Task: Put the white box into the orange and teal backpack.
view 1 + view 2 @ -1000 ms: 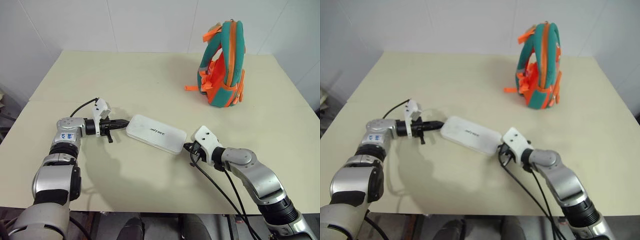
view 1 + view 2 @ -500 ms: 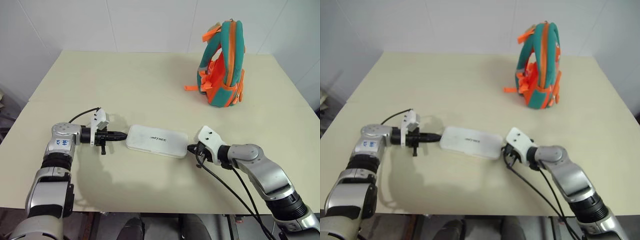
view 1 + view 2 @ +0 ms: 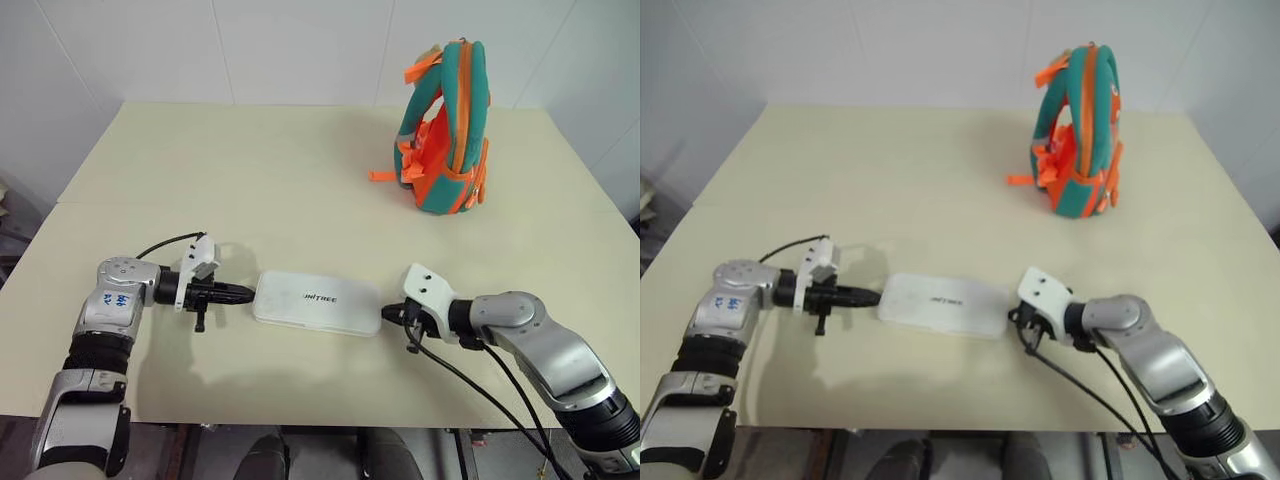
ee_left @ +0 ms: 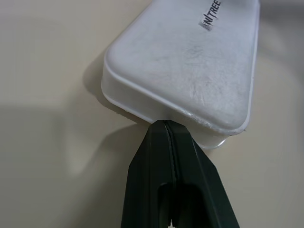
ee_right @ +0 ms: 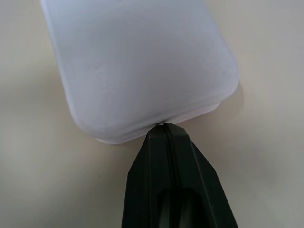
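Both end effectors, left (image 3: 245, 293) and right (image 3: 385, 314), pressed together, touch white box (image 3: 316, 303); backpack (image 3: 446, 130) stands apart.

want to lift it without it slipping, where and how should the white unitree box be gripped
Take the white box by its two short ends, one gripper from each side. It lies flat on the table, too wide for one pair of fingers. The shut left gripper and shut right gripper already press those ends, so squeezing inward looks most promising.

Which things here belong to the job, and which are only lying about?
Belong to the job:
- white box
- backpack
- left gripper, shut, tip at one end of the box
- right gripper, shut, tip at the other end

Lying about:
- nothing; just the table
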You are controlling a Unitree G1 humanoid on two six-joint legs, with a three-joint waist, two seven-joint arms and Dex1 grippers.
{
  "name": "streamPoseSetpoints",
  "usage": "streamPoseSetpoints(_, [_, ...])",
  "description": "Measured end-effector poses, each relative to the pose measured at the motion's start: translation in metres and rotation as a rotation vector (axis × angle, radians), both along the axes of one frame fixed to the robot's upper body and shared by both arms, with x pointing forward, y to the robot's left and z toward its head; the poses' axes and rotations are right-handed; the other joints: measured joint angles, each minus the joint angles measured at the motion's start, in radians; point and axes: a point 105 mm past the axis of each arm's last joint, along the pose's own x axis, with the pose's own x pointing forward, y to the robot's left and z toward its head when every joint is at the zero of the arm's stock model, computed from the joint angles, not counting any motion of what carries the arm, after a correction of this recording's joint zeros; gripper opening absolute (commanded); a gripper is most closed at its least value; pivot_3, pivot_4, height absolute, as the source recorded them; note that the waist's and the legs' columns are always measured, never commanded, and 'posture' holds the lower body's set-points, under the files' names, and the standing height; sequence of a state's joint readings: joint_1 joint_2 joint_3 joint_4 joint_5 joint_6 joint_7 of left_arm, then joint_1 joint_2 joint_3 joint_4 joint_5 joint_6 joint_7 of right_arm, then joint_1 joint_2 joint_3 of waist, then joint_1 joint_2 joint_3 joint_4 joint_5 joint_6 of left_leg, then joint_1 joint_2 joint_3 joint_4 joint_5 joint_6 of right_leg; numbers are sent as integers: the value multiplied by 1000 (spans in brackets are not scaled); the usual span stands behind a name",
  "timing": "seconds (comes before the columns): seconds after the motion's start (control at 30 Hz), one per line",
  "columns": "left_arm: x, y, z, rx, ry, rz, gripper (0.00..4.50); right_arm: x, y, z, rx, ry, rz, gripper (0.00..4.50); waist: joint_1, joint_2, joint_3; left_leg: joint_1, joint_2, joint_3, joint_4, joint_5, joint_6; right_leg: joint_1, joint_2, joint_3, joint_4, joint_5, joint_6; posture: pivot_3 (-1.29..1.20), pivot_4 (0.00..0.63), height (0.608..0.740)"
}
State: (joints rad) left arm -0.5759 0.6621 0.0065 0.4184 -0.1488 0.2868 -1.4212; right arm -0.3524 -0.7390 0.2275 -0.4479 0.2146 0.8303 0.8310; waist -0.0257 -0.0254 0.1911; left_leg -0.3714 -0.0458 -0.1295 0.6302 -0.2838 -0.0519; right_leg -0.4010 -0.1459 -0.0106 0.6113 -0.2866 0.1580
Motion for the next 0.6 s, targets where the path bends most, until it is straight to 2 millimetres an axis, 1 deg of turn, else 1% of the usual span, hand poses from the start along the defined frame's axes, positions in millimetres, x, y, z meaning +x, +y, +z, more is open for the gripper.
streamPoseSetpoints(0.13, [-10,-2,-2,18,34,-16,0,0,-2,0,-2,-1,-4,120,1,0,0,0,0,0,0,0,0,0,0,1,0,0,0,0,150,740])
streamPoseSetpoints(0.27, [-15,-4,-4,23,54,-26,0,1,-4,2,-3,-6,-11,120,2,0,0,0,0,1,0,-1,0,0,0,1,-2,0,0,0,150,740])
streamPoseSetpoints(0.6, [-16,-4,-5,29,46,-28,0,-2,-5,1,-14,6,5,120,3,0,0,0,0,1,1,-1,1,0,0,1,-3,0,0,0,150,740])
